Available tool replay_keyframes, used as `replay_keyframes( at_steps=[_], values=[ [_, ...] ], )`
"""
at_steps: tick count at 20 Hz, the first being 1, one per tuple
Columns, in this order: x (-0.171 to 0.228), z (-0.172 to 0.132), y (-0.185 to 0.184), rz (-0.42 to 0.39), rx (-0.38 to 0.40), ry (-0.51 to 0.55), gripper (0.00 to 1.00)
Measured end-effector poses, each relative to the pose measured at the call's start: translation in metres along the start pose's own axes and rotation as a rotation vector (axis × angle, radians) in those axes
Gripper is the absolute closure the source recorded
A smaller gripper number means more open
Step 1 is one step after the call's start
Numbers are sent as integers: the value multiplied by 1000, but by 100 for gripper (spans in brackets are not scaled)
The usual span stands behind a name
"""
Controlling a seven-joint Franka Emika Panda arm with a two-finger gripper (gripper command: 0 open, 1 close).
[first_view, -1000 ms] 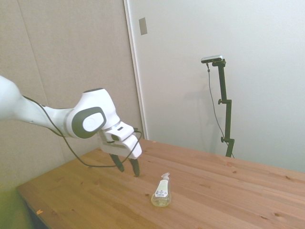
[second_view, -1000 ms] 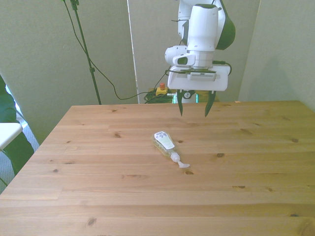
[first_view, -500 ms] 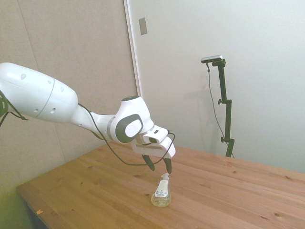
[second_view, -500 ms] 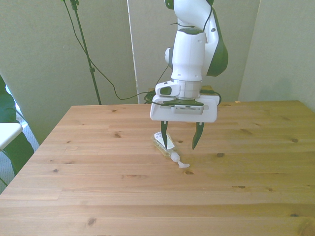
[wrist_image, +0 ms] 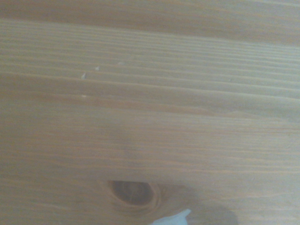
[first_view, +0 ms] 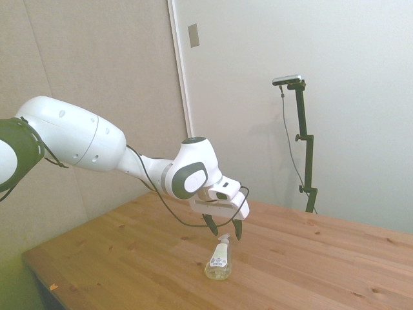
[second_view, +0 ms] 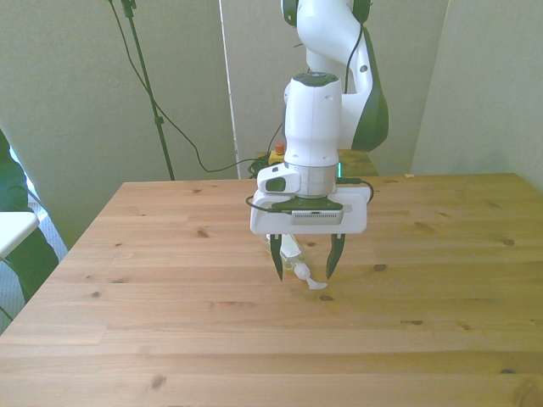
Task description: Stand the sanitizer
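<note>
The sanitizer [first_view: 218, 262] lies on its side on the wooden table [first_view: 322, 258], a slim clear bottle with pale yellowish liquid and a white-blue label. Its white pump nozzle [first_view: 224, 239] points away from the arm's base. My gripper [first_view: 225, 231] hangs open just above the nozzle end, not touching it. In the front view the gripper [second_view: 304, 270] straddles the sanitizer [second_view: 293, 251], whose far end is hidden behind the hand; the nozzle [second_view: 314, 283] shows just below the fingertips. The wrist view shows blurred wood, a dark knot and the white nozzle tip [wrist_image: 173, 218].
The table [second_view: 170, 254] is bare wood with knots around the bottle. Cables and a red-topped device [second_view: 277, 154] lie behind the table's far edge. A white surface and a green leaf sit off the front view's left edge.
The arm has reached further out over the table and come down. The open gripper went from behind the bottle to over its nozzle end. The bottle has not moved.
</note>
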State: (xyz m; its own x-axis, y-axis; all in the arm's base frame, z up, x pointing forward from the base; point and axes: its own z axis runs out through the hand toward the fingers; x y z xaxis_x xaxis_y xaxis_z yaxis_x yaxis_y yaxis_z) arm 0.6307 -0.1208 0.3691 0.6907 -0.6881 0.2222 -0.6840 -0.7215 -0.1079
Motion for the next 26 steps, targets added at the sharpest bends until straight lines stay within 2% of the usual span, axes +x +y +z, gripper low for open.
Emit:
replay_keyframes(
  at_steps=[1, 2, 17, 26],
  values=[
    [1, 2, 1, 0, -3, -3, 0],
    [2, 4, 2, -1, -5, -5, 100],
    [20, 22, 11, 41, 5, -76, 100],
    [28, 24, 21, 54, 14, -83, 100]
  ],
)
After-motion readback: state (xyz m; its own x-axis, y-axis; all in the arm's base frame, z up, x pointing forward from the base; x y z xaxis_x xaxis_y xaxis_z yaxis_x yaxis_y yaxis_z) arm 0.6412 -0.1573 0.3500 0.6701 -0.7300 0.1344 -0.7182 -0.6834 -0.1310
